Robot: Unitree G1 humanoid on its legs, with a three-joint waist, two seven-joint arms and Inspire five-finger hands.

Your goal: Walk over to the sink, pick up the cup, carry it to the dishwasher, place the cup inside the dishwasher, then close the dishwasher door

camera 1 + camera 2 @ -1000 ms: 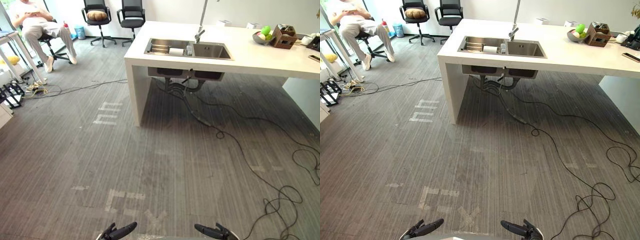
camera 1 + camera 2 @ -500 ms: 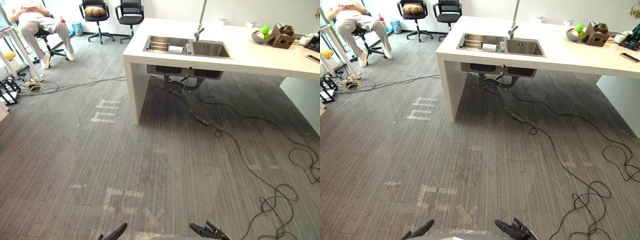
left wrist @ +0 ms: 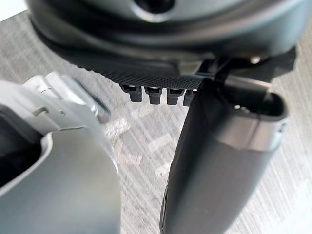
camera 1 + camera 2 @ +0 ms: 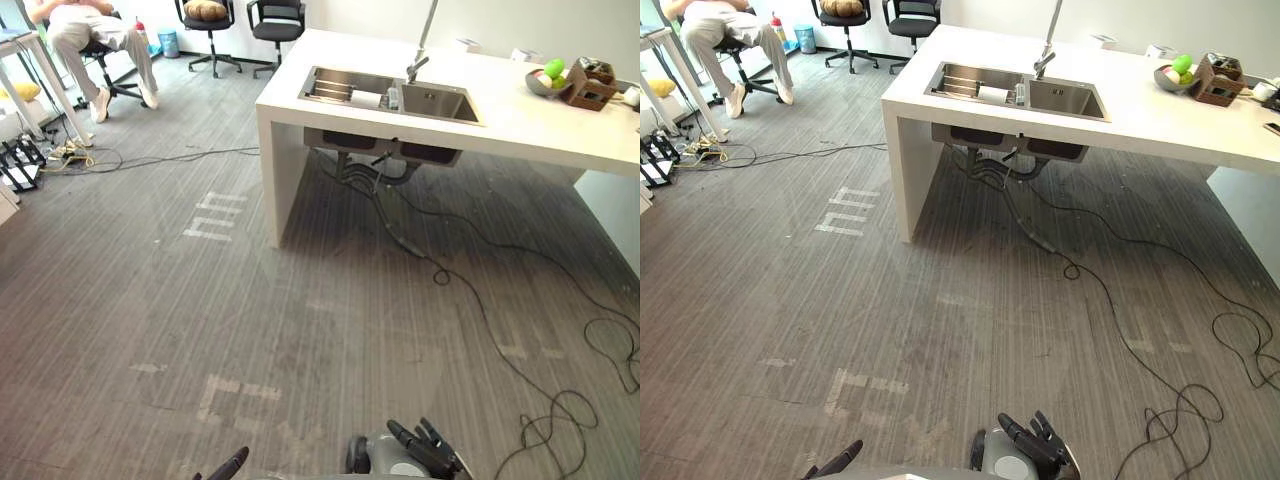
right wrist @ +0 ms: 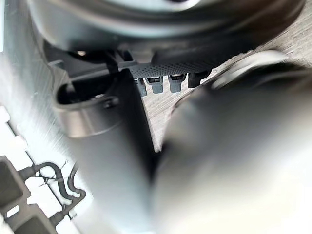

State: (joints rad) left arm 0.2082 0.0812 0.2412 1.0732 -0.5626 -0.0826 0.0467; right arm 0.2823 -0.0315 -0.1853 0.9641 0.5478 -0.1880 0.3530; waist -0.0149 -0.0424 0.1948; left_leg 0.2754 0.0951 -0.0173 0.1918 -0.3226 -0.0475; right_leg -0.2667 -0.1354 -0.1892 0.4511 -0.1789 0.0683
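From where I stand there is one long white counter (image 4: 520, 120) across the far right of the room, with one steel sink (image 4: 440, 103) of two basins set into it and one tap (image 4: 413, 68) rising behind the divider. A white shape in the left basin, just beside the divider, is what I take for the cup (image 4: 366, 99), though it is too small to be certain. At the counter's far right end sit one bowl of fruit (image 4: 548, 80) and one wooden box (image 4: 590, 88), close together. Two office chairs (image 4: 207, 12) stand by the far wall, the left one with a tan cushion on its seat. One person (image 4: 85, 25) sits at the far left, cut off above the chest. Several black cables (image 4: 440, 274) trail from under the sink across the grey carpet (image 4: 150, 320), too tangled to count. The right hand (image 4: 425, 448) hangs low at the near edge with its fingers straight and spread, grasping nothing. The left hand (image 4: 232, 464) shows one straight finger there, and its wrist view shows relaxed, empty fingers.
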